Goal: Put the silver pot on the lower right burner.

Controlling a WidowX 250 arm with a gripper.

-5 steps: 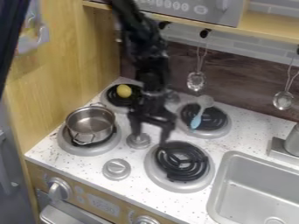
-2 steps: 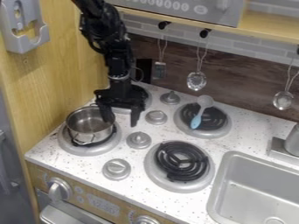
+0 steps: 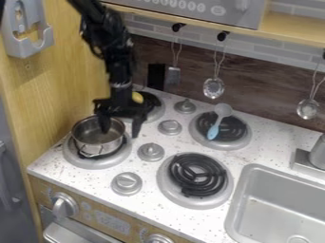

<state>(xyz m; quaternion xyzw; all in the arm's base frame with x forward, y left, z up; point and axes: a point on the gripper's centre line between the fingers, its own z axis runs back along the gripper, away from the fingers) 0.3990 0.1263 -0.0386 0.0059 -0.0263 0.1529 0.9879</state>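
My gripper [image 3: 121, 134] hangs open at the right side of the silver pot. One finger is over the pot's inside and the other is outside, to the right of its wall, so the rim lies between them. The silver pot [image 3: 95, 141] stands upright on the lower left burner [image 3: 96, 163]. The lower right burner [image 3: 197, 174] has a bare black coil with nothing on it.
On the upper right burner [image 3: 221, 127] lies a spoon [image 3: 215, 127] with a blue end. A yellow object [image 3: 137, 97] sits on the upper left burner, behind the gripper. Knobs [image 3: 150, 152] stand between the burners. The sink [image 3: 283, 204] is at right.
The gripper has moved left from the middle of the stove to the pot, most recently a little further left, one finger now over the pot's inside. The pot has not moved.
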